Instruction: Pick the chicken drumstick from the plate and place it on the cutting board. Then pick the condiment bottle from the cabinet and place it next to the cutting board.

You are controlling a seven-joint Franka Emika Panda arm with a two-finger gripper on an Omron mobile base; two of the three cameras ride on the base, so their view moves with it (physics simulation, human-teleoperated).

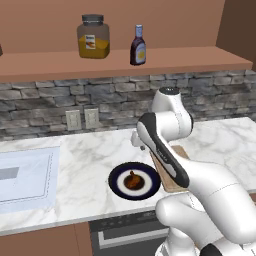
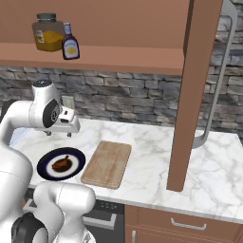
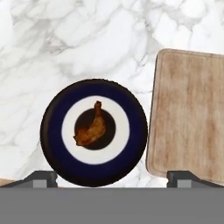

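End effector [image 3: 112, 177] jaws apart above drumstick [image 3: 92, 129]; base cams add shelf w/ bottle [image 1: 138, 46].

Drumstick [image 3: 91, 129] reddish-brown; plate [image 3: 52, 131] navy, white ring, dark centre; board [image 3: 192, 113] tan; counter [image 3: 65, 48] white-grey marble.

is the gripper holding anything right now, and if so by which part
Nothing is held. The gripper is open above the plate, and the chicken drumstick lies untouched at the plate's centre.

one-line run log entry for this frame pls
phase: pre-grasp | gripper: open, above plate | chicken drumstick: on plate | cutting board: bare | condiment bottle: on cabinet
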